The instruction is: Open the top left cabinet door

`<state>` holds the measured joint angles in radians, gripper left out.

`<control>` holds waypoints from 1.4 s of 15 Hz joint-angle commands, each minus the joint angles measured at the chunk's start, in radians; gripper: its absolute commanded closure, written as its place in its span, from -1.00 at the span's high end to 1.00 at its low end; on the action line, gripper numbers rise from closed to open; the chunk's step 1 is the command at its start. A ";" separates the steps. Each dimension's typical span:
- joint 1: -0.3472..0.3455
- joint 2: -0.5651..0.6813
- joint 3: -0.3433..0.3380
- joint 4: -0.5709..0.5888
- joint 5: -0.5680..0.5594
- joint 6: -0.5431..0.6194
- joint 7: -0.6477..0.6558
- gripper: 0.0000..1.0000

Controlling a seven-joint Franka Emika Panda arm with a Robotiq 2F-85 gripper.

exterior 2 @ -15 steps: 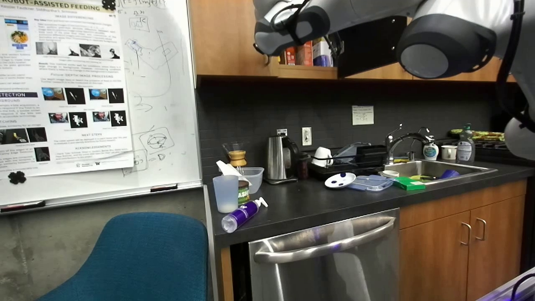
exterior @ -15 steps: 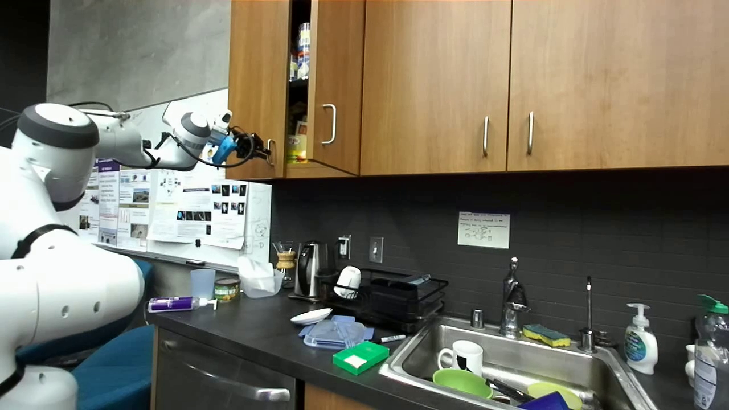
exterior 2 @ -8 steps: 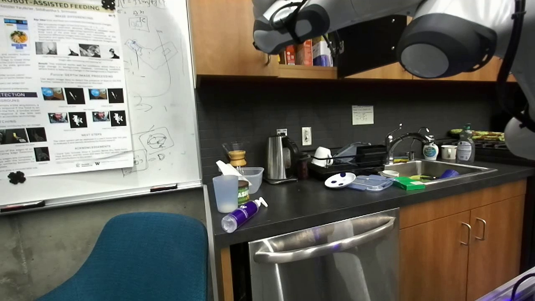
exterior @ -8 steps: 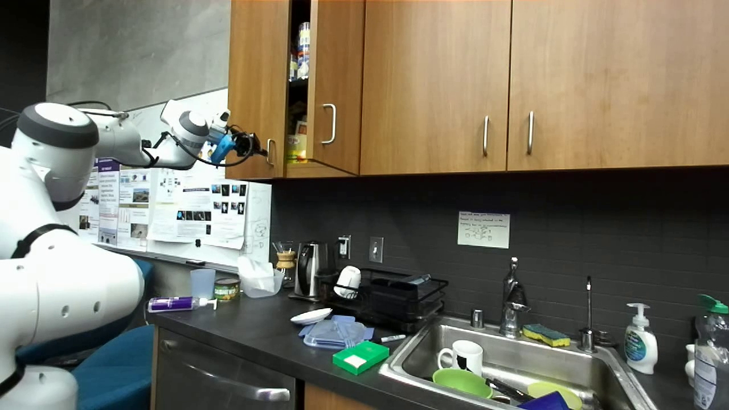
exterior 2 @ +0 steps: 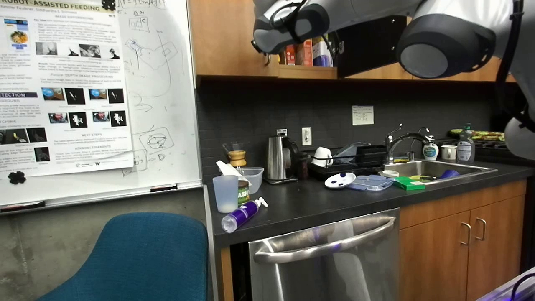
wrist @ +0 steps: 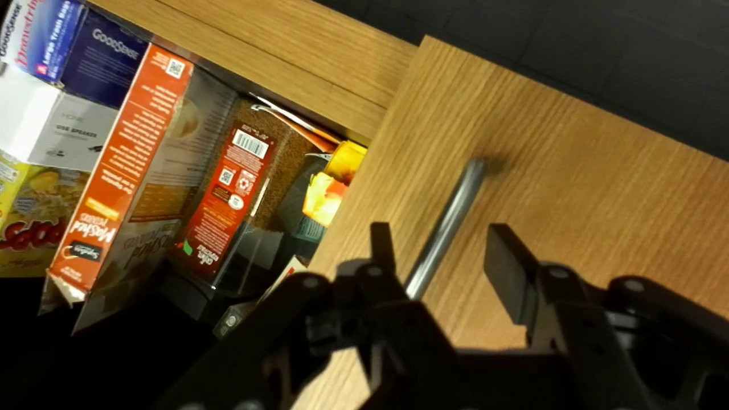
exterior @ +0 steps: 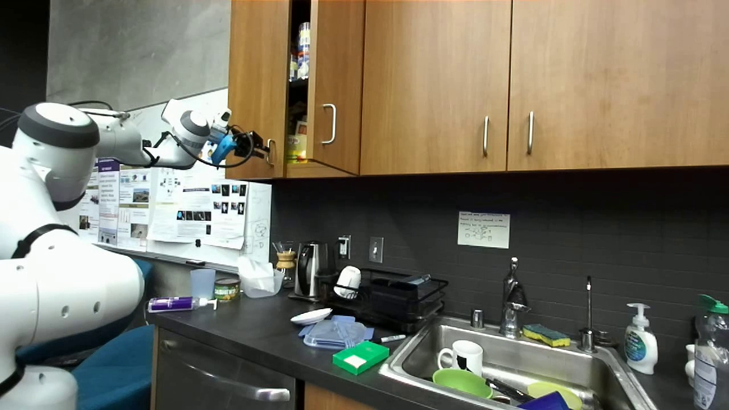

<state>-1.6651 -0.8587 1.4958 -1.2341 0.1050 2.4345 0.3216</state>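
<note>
Hovering at the top left cabinet door (exterior: pixel 256 74), the end effector (wrist: pixel 441 245) has its fingers (wrist: pixel 508 273) spread apart, and the silver handle (wrist: pixel 446 228) shows in the gap between them in the wrist view; the bar's near end is hidden behind gripper parts. The door lies directly ahead of the end effector and looks shut. Left of the end effector in the wrist view, an orange-red box (wrist: pixel 125 165), a red carton (wrist: pixel 230 199) and a dark blue box (wrist: pixel 102 62) stand inside the cabinet (wrist: pixel 353 57). In an exterior view, the neighbouring door (exterior: pixel 342 68) is swung outward just right of the end effector. Well below it is the tabletop (exterior: pixel 262 324), with a purple pump bottle (exterior: pixel 173 304) down to its left and a steel kettle (exterior: pixel 320 267) down to its right.
</note>
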 commanded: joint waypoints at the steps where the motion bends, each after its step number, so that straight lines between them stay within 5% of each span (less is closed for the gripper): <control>1: -0.027 0.021 0.016 0.009 0.047 0.033 0.007 0.57; 3: -0.037 0.023 0.018 0.008 0.072 0.045 0.018 0.72; 4: -0.043 0.024 0.018 0.008 0.083 0.055 0.024 -0.01; 7: -0.054 0.024 0.019 0.006 0.106 0.073 0.031 -0.05; 13: -0.057 0.026 0.026 0.005 0.129 0.089 0.039 -0.94; 21: -0.040 0.024 0.005 -0.008 0.129 0.093 0.080 -0.91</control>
<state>-1.7123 -0.8563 1.5125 -1.2347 0.2281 2.5175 0.4118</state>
